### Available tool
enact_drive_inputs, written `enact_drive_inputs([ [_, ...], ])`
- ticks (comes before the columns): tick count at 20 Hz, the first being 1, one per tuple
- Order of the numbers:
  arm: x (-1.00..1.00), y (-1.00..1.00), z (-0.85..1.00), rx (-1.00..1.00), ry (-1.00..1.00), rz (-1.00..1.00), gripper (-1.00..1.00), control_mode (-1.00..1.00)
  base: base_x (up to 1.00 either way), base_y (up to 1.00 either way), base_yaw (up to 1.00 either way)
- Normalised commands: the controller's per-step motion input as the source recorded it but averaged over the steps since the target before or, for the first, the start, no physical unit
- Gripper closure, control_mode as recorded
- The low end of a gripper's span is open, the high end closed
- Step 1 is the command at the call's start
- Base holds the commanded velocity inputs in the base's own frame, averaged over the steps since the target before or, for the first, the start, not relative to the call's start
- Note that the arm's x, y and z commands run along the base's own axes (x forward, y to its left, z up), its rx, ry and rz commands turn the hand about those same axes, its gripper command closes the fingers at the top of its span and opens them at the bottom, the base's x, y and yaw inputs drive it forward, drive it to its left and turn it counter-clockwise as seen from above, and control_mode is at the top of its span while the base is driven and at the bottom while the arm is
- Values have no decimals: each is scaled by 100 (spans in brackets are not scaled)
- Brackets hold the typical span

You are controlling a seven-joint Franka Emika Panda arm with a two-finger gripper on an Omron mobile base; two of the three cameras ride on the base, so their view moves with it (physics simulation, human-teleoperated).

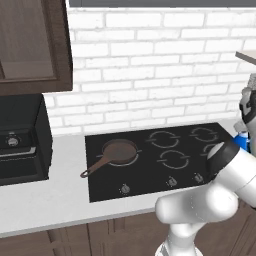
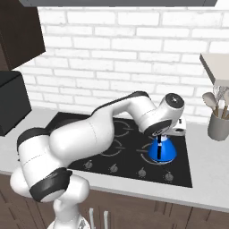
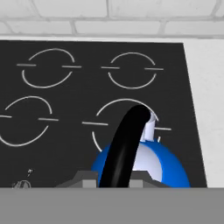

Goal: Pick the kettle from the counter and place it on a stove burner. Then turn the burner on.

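A small bright blue kettle (image 2: 161,150) sits at centre right of the right base view, over the front right burner ring (image 3: 127,120) of a black glass stove (image 2: 127,129). Whether it rests on the glass or hangs just above it cannot be told. In the hand view the kettle fills the lower middle, its black arched handle (image 3: 124,146) rising from the bottom edge toward the centre and a pale spout (image 3: 148,127) just right of the handle's top. The gripper (image 2: 162,133) comes down from above onto the top of the kettle, its fingers drawn close together around the handle. In the left base view, a sliver of blue shows at the right edge, behind the white arm (image 1: 220,190).

Three other burner rings lie in the upper and left parts of the hand view. A brown long-handled skillet (image 1: 114,154) sits on the left burner, at centre left of the left base view. A row of knobs (image 2: 127,169) runs along the stove's front edge. The pale counter (image 1: 55,200) surrounds the stove. At far right of the right base view stands a grey utensil pot (image 2: 218,125) holding spoons. A white brick wall (image 2: 125,49) runs behind, dark upper cabinets (image 1: 32,45) sit upper left, and a black appliance (image 1: 22,140) stands on the counter at left.
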Motion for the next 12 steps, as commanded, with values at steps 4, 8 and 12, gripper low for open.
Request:
enact_drive_inputs([
  [4,31,19,-2,2,0,0,100,-100,0,0,0],
  [8,31,6,-6,10,0,0,100,-100,0,0,0],
  [12,30,5,-9,17,0,0,100,-100,0,0,0],
])
